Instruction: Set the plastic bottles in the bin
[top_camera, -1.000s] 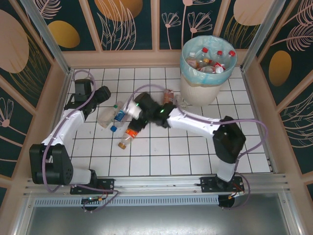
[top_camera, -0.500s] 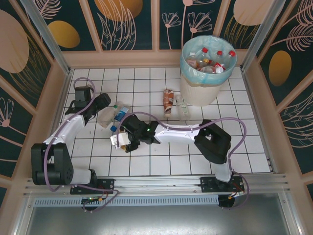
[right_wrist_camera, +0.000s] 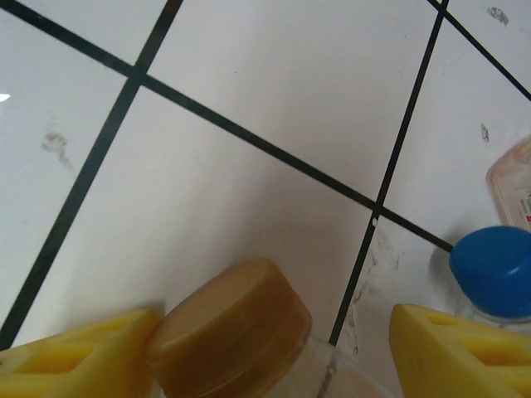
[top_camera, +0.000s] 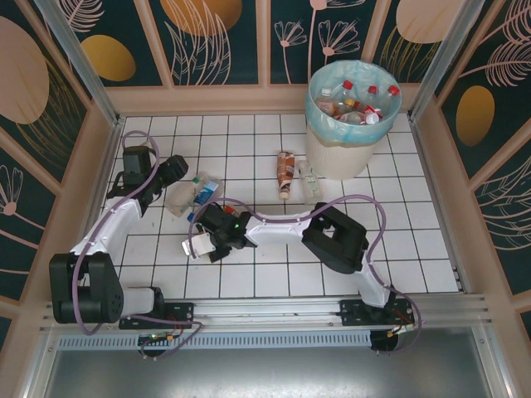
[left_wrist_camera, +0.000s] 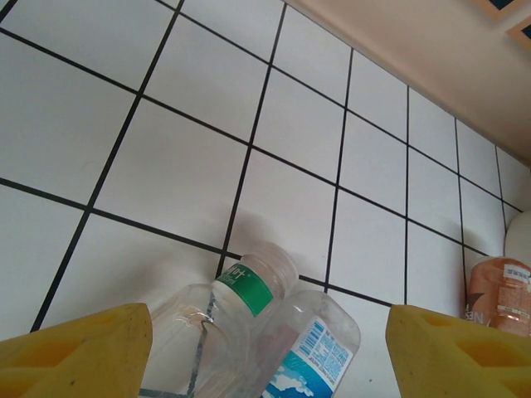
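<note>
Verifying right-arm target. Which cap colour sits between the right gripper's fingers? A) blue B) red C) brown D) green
C: a brown cap sits between the fingers of the right gripper, against one of them; the blue cap lies off to the side.

From above, the right pincer (top_camera: 199, 243) hides most of the bottle beneath it, so contact cannot be judged. In the right wrist view the brown-capped bottle (right_wrist_camera: 228, 327) runs off at 6 o'clock, its body only partly seen, and a blue cap (right_wrist_camera: 495, 269) is clipped at 3 o'clock. In the left wrist view the green-banded bottle (left_wrist_camera: 249, 290) and the blue-labelled bottle (left_wrist_camera: 311, 352) are cut at 6 o'clock, and a pink bottle (left_wrist_camera: 498, 294) at 3 o'clock. Labels inside the bin (top_camera: 319, 137) are too small to read.
</note>
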Controlling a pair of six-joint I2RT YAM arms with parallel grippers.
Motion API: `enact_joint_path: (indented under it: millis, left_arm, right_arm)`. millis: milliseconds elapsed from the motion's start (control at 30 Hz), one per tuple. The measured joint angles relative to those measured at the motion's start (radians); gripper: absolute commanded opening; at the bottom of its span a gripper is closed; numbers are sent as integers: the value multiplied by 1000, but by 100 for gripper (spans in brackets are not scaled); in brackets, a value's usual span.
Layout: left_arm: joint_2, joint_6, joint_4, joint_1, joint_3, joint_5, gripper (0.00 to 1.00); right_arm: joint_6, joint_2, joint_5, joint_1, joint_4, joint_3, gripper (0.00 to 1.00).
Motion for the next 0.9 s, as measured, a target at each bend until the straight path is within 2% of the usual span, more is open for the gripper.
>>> enact_joint_path:
  millis: [167,500,700,900]
  left_arm:
    - [-16,0,2,0,-2,8,75]
    - [-22,1,4,0,-3,10,75]
    - [-37,11,-7,0,3,5,73]
    - [-71,18,-27,0,97,10,68]
  right_arm:
    - [8,44,13,0,-60,74,52]
    - [74,84,23,-3,-211,205,34]
    - [154,69,22,-13,-248,267,31]
    - [322,-83,-35,-100,-225,273,29]
